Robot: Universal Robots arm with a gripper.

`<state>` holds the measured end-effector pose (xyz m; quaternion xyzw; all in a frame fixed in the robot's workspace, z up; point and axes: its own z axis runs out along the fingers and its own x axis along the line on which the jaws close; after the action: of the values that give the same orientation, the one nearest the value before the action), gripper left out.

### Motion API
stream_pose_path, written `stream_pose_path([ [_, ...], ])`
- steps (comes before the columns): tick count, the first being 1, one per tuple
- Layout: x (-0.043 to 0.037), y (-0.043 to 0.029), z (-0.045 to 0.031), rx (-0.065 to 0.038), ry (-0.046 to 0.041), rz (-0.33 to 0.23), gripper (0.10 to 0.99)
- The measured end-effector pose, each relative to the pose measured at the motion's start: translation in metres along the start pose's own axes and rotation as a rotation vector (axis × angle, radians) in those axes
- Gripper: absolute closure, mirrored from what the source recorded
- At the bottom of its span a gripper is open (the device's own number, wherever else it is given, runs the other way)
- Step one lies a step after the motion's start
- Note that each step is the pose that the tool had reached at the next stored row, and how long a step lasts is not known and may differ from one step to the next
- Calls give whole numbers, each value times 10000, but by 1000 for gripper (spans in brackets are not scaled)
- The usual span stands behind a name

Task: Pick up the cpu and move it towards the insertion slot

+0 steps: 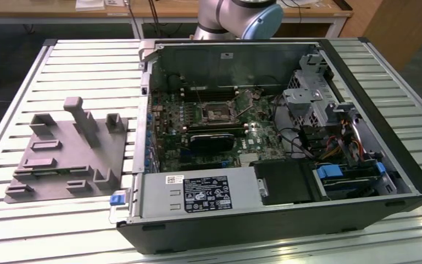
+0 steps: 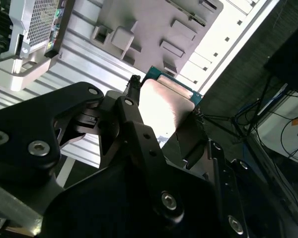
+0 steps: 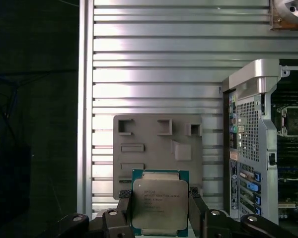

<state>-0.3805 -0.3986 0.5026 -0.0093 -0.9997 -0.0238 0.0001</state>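
**CPU held aloft, well apart from the slot**

The computer case (image 1: 284, 234) lies on its side on the slatted table (image 1: 86, 60), open face up, likely so the insertion slot (image 1: 217, 114) can be reached from above. The grey fixture (image 1: 68, 154) sits just beside it. In the first wrist view the gripper (image 3: 160, 198) is clamped on the cpu (image 3: 160, 208) by two opposite edges — probably to spare its faces — high over the fixture. The cpu is a square silvery lid with a green rim.
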Motion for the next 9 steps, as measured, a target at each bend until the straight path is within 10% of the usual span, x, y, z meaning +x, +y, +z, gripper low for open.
stream_pose_path([
  [9,-183,3,20,0,-1,-1,545],
])
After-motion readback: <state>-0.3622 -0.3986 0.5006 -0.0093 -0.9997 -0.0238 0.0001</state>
